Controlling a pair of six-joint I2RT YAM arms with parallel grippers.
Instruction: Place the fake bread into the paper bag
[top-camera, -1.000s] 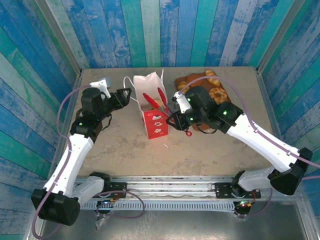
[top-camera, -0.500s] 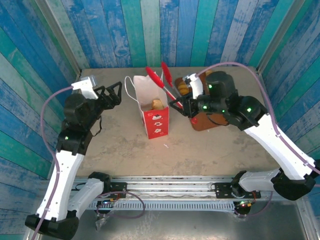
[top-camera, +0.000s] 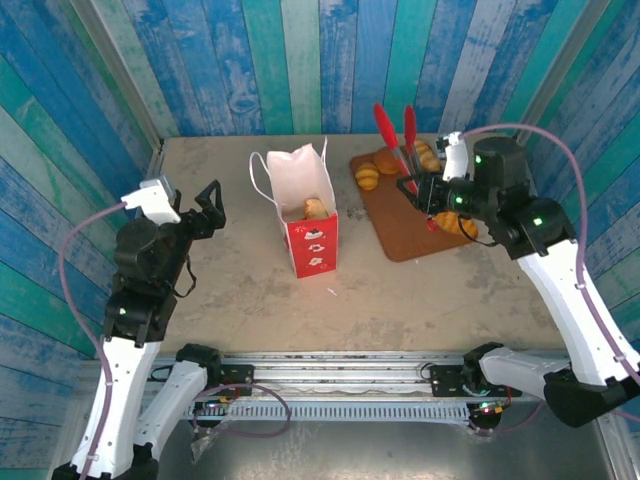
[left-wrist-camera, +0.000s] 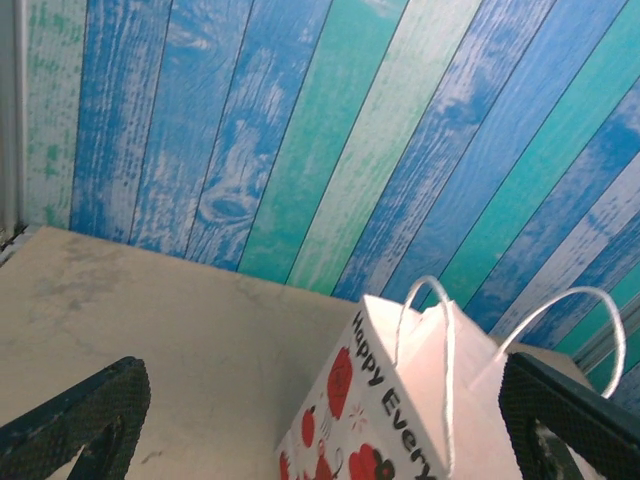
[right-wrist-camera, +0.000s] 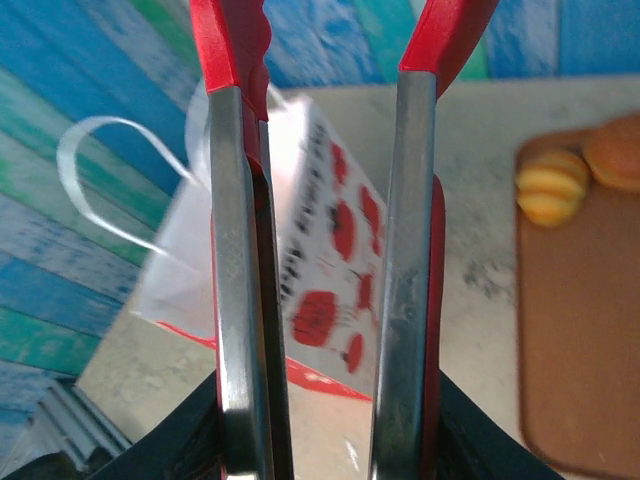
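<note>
From above, the left gripper stood spread, left of the paper bag, one bun inside. The right gripper pinched red tongs above fake bread on the board. The left wrist saw the bag beyond wide fingers. The right wrist saw the red tongs' arms parted.

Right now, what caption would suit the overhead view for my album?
The right gripper holds red tongs over the brown board; one bun lies inside the paper bag.

paper bag: bottom is cut off in the left wrist view, print is blurred in the right wrist view | tongs: tips are cut off at the top | fake bread: one piece is half hidden in the bag
</note>
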